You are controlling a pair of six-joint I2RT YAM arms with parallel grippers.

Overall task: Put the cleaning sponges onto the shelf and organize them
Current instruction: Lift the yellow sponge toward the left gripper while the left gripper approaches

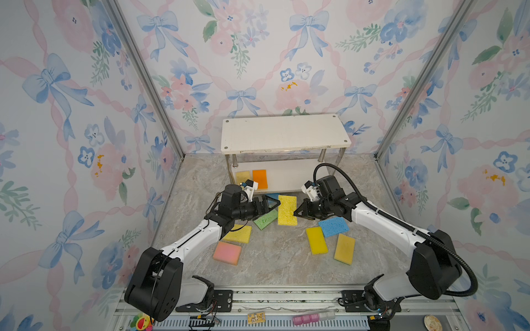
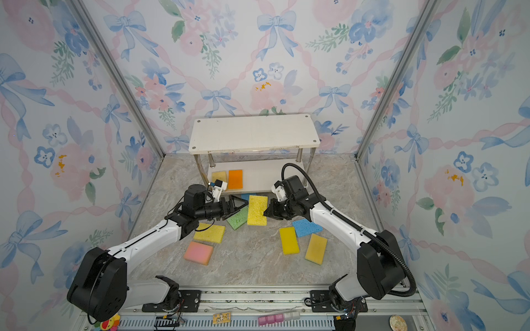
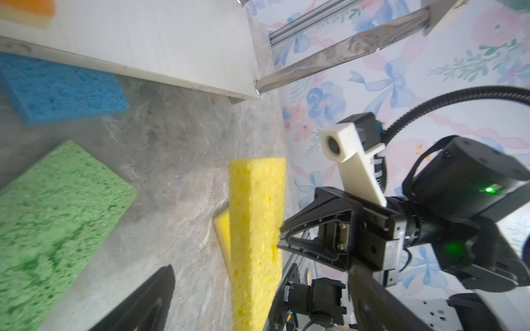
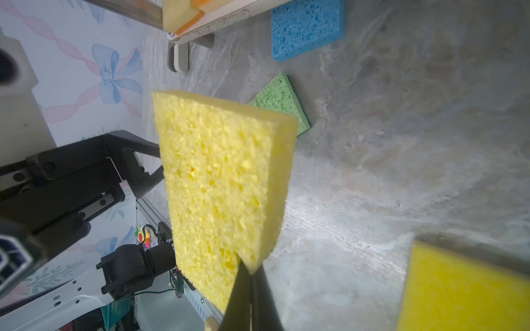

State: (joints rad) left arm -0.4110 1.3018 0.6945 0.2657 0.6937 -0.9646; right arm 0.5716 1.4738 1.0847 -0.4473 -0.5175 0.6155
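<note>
- Floral wallpaper with blue bows covers the three walls around a grey marbled surface (image 1: 272, 266).
- At the back stands the white two-tier shelf (image 1: 284, 134); its top board is bare, and the lower board carries a tan-yellow sponge (image 1: 243, 177) and an orange sponge (image 1: 260, 178) side by side at its left end.
- The right tool (image 1: 295, 213) is clenched on the held yellow sponge (image 1: 287, 210), pinching it at one edge. In the right wrist view the sponge (image 4: 223, 186) stands on edge above the surface, gripped near a corner.
- The left tool (image 1: 272, 207) is released, its jaws spread wide at the sponge's opposite side. In the left wrist view the sponge (image 3: 255, 243) sits between those spread fingers (image 3: 155, 301); I cannot tell whether they touch it.
- Seven more sponges lie loose on the surface:
- a green sponge (image 1: 265, 220) under the left tool, and a far blue sponge (image 1: 272, 196) at the shelf's front edge;
- a left yellow sponge (image 1: 239, 233) partly under the left arm, and a pink sponge (image 1: 227, 252) nearer the front;
- a near blue sponge (image 1: 333, 226) below the right tool, touching a right yellow sponge (image 1: 316, 240), with a second tan-yellow sponge (image 1: 344, 248) just beside that.
</note>
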